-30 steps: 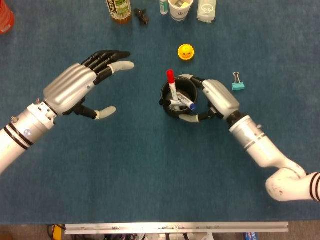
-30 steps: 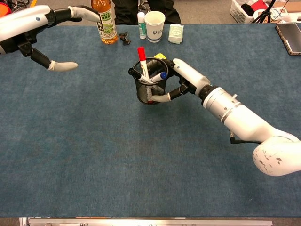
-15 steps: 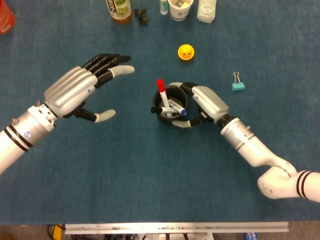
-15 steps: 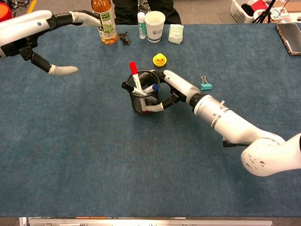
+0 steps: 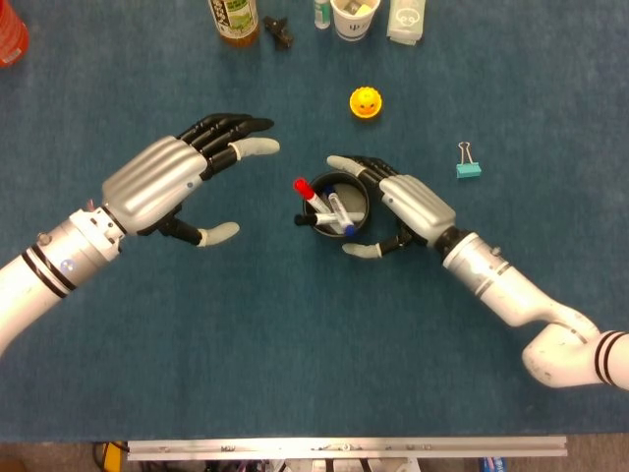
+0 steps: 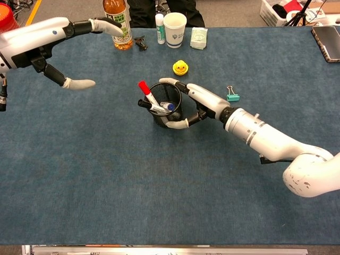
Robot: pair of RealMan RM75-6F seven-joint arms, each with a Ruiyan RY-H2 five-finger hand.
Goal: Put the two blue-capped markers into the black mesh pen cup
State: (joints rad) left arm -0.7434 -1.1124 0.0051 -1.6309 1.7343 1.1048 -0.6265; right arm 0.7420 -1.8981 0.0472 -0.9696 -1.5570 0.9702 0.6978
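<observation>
Head view: markers (image 5: 339, 213) inside pen cup (image 5: 356, 218).

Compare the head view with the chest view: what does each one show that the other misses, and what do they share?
Only the head view shows the whole left hand, open, from above.

Only the chest view shows the area past the table's far edge, with a white basket, and a dark device on the table at the right.

Both show the black mesh pen cup with markers in it, the right hand curled around the cup, the yellow duck, the teal binder clip, the bottle and the paper cup.
</observation>
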